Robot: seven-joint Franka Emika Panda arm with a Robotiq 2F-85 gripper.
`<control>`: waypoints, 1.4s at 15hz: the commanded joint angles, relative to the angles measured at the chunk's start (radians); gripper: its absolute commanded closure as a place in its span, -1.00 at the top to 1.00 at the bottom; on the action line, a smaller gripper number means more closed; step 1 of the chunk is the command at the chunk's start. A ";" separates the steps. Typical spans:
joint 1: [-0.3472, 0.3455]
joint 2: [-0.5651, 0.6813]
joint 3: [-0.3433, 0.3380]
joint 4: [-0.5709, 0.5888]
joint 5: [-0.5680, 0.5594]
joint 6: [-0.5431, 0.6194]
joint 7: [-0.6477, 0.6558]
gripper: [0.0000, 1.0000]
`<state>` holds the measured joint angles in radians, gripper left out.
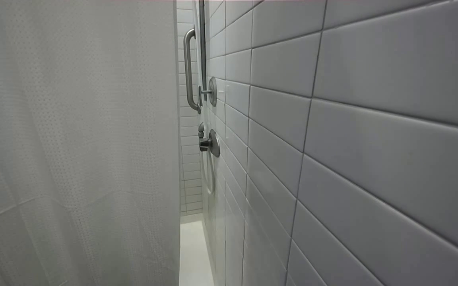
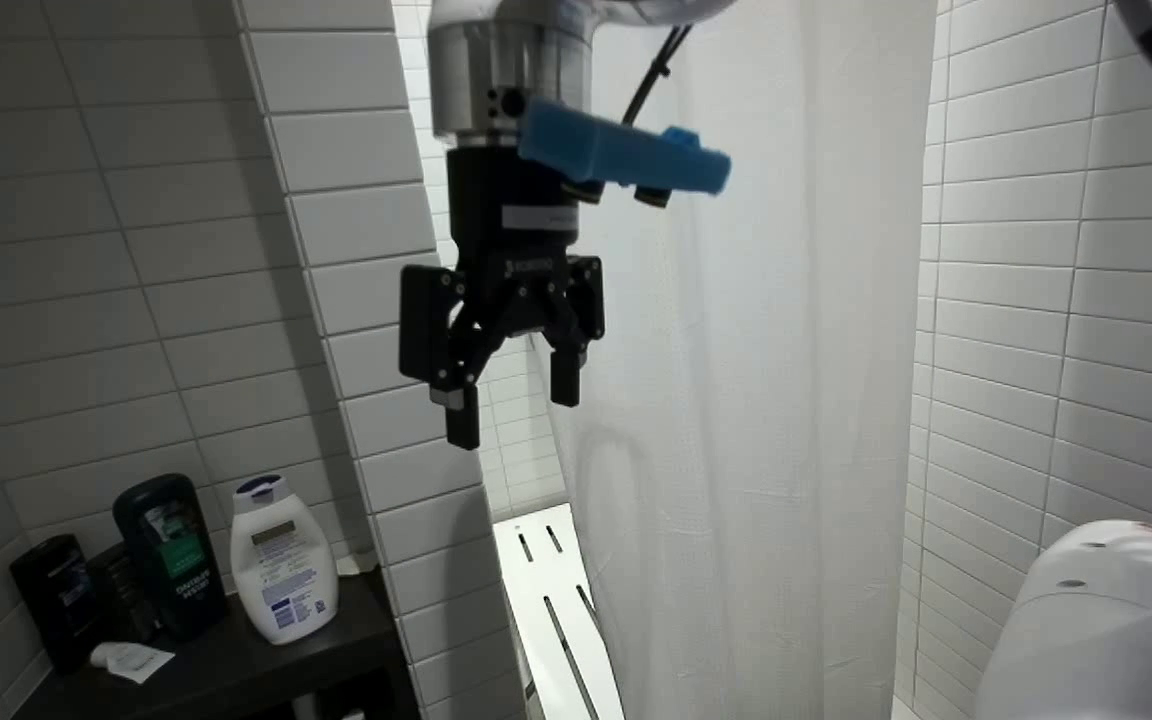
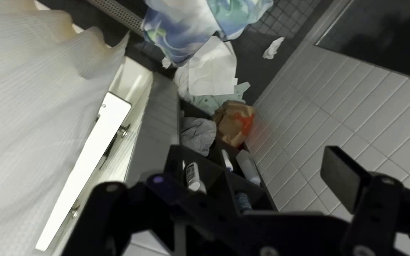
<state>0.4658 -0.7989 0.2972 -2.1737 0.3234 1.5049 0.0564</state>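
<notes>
The shower curtain (image 2: 766, 400), white and lightly pleated, hangs behind the hand (image 2: 514, 412) in an exterior view. The hand points downward with its two fingers (image 2: 565, 380) set apart and a wide gap between the tips (the depth from the tips to the curtain cannot be told). A blue fitting (image 2: 616, 155) is attached at the wrist above. Beside the hand stands the end of a white tiled partition (image 2: 366, 300); below, between partition and curtain, a white slotted panel (image 2: 551, 580) is visible. On the far side of the partition from the curtain, a dark shelf (image 2: 236, 665) carries a white bottle (image 2: 286, 570), a dark bottle with a green label (image 2: 171, 560), a black container (image 2: 58, 600) and a small white tube (image 2: 121, 655). In the wrist view, dark compartments (image 3: 227, 183) hold further bottles; a grey cloth (image 3: 198, 133) and a brown paper bag (image 3: 230, 122) lie near these, and a blue-and-white patterned bag (image 3: 180, 32) lies on the dark floor (image 3: 294, 21). In an exterior view, a steel grab bar (image 1: 187, 71) and a shower valve (image 1: 214, 143) show in the opening between the curtain and a tiled wall (image 1: 372, 119).
</notes>
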 commanded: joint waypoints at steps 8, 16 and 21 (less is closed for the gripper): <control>-0.094 -0.053 -0.036 -0.394 0.311 0.097 -0.081 1.00; -0.074 -0.130 -0.016 -0.637 0.421 0.220 -0.277 1.00; -0.068 -0.074 -0.016 -0.613 0.416 0.270 -0.356 1.00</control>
<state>0.3867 -0.8932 0.2813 -2.7869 0.7308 1.7395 -0.2506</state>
